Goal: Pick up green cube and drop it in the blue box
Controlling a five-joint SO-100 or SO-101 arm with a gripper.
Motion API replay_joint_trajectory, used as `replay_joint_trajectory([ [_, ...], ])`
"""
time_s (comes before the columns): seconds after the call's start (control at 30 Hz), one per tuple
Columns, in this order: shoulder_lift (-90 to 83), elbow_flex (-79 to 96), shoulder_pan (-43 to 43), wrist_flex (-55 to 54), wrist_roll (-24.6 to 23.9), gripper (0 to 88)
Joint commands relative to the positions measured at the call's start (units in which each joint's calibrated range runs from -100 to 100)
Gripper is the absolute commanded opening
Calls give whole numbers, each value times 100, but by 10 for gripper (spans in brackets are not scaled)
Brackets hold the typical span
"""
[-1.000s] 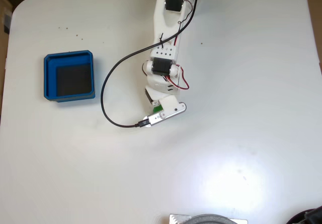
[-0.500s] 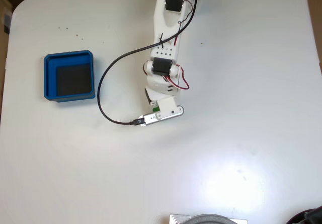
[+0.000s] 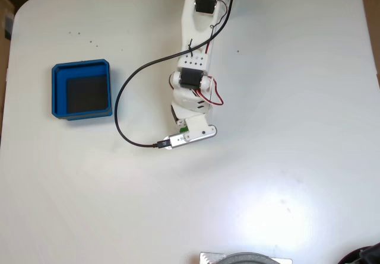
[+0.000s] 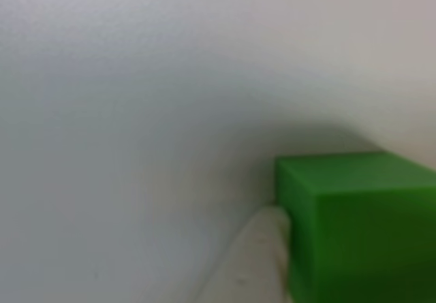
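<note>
**Cube at the pincer, box far to the left**

In the fixed view, you see the shallow blue square box (image 3: 81,89) well apart, left of the white pincer (image 3: 185,129). The small bright green cube (image 4: 357,228) touches one white fingertip (image 4: 255,262). Whether the pincer clenches it, you cannot tell.

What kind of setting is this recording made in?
Likely a hobbyist or lab tabletop: a plain white table holding a small white arm with exposed wiring, plus a blue box and a green cube as props.
</note>
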Motion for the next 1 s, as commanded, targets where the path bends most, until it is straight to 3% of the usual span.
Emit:
replay_joint_trajectory([
  [0.0,-147,-392,-34,-111,-15,229],
  [0.97,-172,-392,-41,-78,29,209],
])
